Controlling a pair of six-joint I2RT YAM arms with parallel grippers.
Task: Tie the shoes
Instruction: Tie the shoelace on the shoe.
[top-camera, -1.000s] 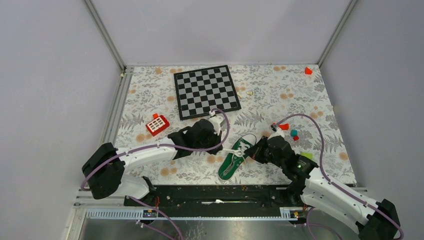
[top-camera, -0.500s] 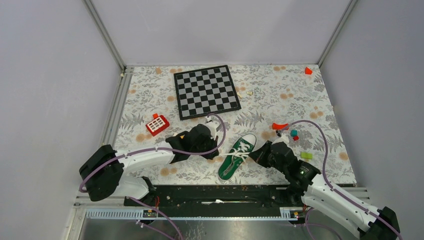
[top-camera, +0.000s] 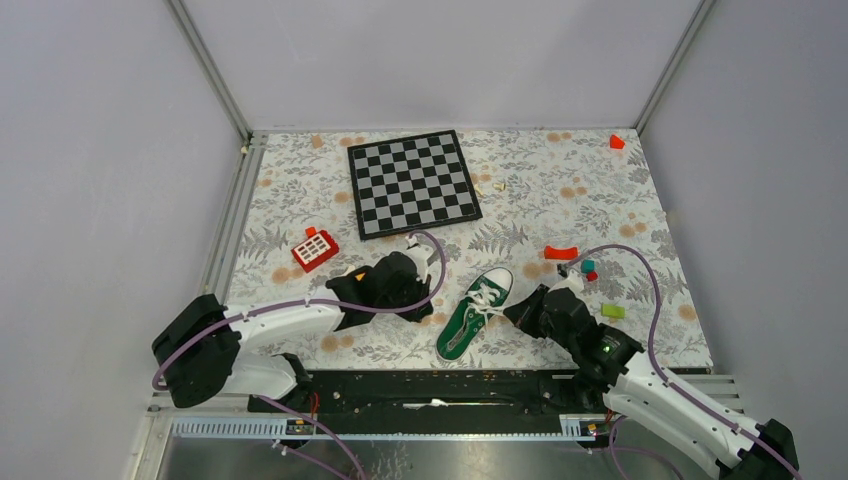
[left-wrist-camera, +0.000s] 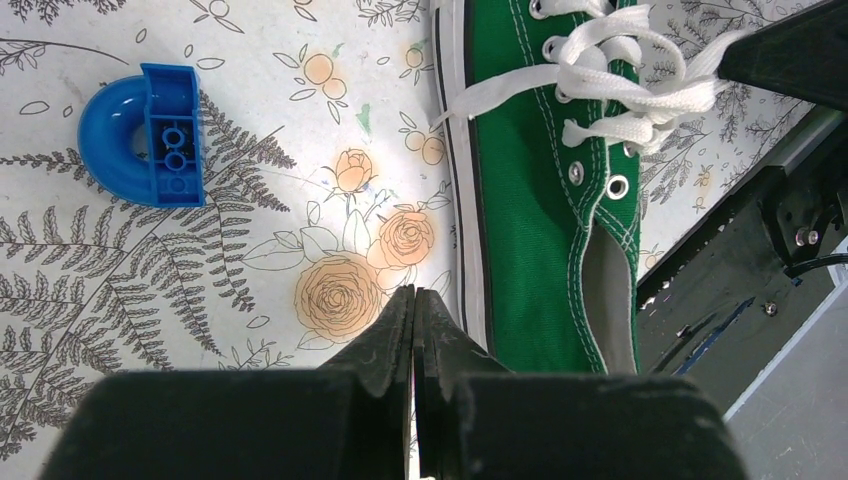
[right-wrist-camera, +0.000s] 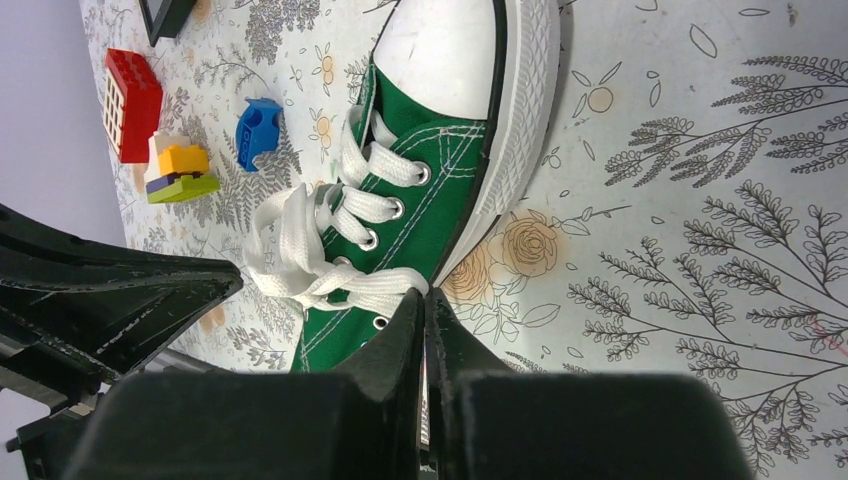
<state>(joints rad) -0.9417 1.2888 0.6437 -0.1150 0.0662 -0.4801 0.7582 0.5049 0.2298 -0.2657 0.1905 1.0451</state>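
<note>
The green shoe (top-camera: 465, 320) lies on the flowered table, toe toward the far side, between my two grippers. Its white laces (left-wrist-camera: 620, 90) are bunched in a loose tangle over the eyelets. In the left wrist view the left gripper (left-wrist-camera: 415, 292) is shut with nothing visible between its tips, just left of the shoe's sole (left-wrist-camera: 465, 250). In the right wrist view the right gripper (right-wrist-camera: 424, 295) is shut on a strand of the lace (right-wrist-camera: 370, 285) at the shoe's right side. From above, the left gripper (top-camera: 430, 310) and the right gripper (top-camera: 513, 310) flank the shoe.
A chessboard (top-camera: 414, 184) lies at the far middle. A red windowed block (top-camera: 314, 249) sits beyond my left arm. A blue arch (left-wrist-camera: 145, 133) lies left of the shoe. A red arch (top-camera: 561, 252), small blocks (top-camera: 590, 268) and a green block (top-camera: 612, 311) lie right of it.
Both arms have drawn back a little toward the near edge, away from the shoe. The right arm's retreat has uncovered more of the red arch. Both grippers stay shut.
</note>
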